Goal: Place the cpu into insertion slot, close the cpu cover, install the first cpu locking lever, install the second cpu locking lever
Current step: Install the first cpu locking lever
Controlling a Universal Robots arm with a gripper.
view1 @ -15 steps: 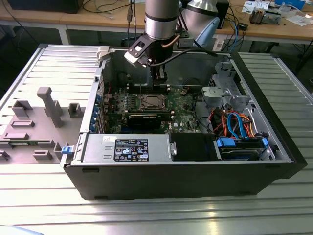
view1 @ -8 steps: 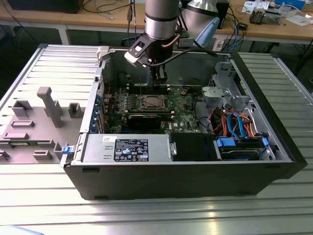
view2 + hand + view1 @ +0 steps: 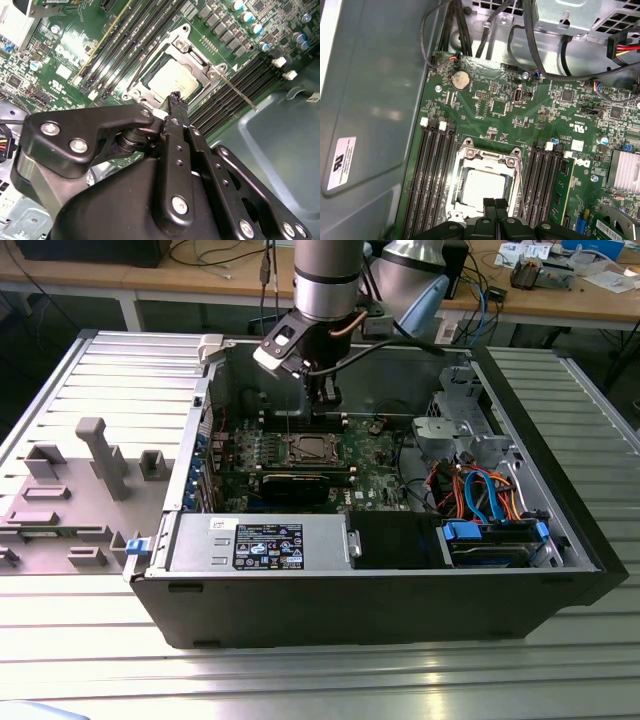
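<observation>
One cpu [image 3: 482, 187] lies under one lowered cpu cover [image 3: 487, 157] — one end effector [image 3: 495, 205] above, closed on nothing.

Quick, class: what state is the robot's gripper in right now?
Gripper: closed, nothing visible between its fingertips, by the edge of the cpu cover.

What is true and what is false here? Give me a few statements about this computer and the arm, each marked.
1. The chip lies in its socket on the green board. True.
2. The metal frame is folded down around the chip. True.
3. The fingers hold the chip in the air. False: they are shut together, empty, just above the socket.
4. The computer case stands upright and closed. False: it lies on its side, open on top.
</observation>
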